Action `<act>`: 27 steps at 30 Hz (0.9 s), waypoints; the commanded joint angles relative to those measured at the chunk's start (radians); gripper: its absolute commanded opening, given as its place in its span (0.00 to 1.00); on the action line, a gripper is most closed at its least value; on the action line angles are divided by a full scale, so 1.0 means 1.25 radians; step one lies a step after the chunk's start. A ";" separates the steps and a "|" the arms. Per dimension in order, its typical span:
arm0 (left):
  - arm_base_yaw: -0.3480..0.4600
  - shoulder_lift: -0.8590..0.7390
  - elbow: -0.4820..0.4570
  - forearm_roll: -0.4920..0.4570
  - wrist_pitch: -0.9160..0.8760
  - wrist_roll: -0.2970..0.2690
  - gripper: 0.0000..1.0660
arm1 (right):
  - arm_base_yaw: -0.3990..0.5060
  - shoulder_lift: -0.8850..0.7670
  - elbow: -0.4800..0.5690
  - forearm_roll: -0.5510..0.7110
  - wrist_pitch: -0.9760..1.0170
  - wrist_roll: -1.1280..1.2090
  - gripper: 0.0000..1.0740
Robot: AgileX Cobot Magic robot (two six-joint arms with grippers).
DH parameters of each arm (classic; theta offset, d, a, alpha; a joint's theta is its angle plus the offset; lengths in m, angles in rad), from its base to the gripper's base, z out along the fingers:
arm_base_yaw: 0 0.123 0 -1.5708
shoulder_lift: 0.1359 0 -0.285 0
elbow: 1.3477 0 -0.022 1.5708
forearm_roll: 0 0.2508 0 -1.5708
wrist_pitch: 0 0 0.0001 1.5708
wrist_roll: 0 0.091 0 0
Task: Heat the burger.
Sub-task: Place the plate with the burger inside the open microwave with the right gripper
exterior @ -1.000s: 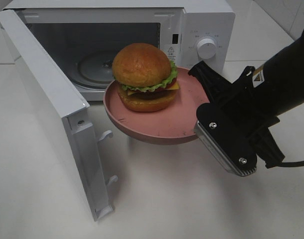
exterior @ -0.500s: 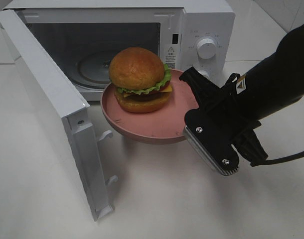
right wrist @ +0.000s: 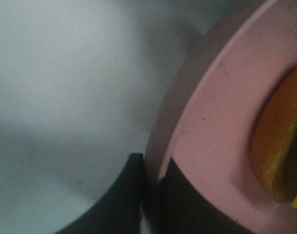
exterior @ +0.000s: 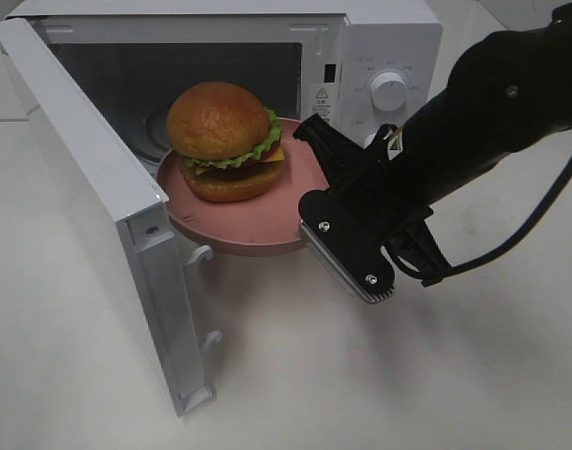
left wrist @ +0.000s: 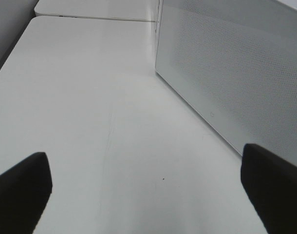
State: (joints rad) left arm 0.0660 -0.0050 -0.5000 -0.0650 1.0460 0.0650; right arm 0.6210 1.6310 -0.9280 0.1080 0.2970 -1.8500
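The burger (exterior: 226,141), with golden bun, green lettuce, cheese and dark patty, sits on a round pink plate (exterior: 258,220). My right gripper (exterior: 316,192) is shut on the plate's right rim and holds it in the air at the open mouth of the white microwave (exterior: 380,47). In the right wrist view the fingers (right wrist: 134,195) clamp the pink rim (right wrist: 187,126), with the bun (right wrist: 280,151) at the edge. My left gripper (left wrist: 148,180) is open over bare white table, beside the microwave door's outer face (left wrist: 226,73).
The microwave door (exterior: 98,197) stands wide open on the left. A glass turntable (exterior: 159,127) lies inside the cavity, partly hidden by the burger. The control knob (exterior: 389,89) is on the right panel. White table (exterior: 361,375) lies in front.
My right gripper has carried the plate and burger leftward and toward the microwave opening. The burger now overlaps the cavity.
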 commanded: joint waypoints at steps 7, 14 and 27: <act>0.005 -0.020 0.002 -0.005 -0.006 -0.002 0.92 | 0.000 0.057 -0.090 0.013 -0.026 0.002 0.00; 0.005 -0.020 0.002 -0.005 -0.006 -0.002 0.92 | 0.000 0.089 -0.138 0.030 0.009 0.001 0.00; 0.005 -0.020 0.002 -0.005 -0.006 -0.002 0.92 | 0.000 0.152 -0.242 0.030 0.044 0.021 0.00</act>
State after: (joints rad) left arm 0.0660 -0.0050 -0.5000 -0.0650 1.0460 0.0650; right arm 0.6210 1.8270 -1.1930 0.1350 0.4020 -1.8440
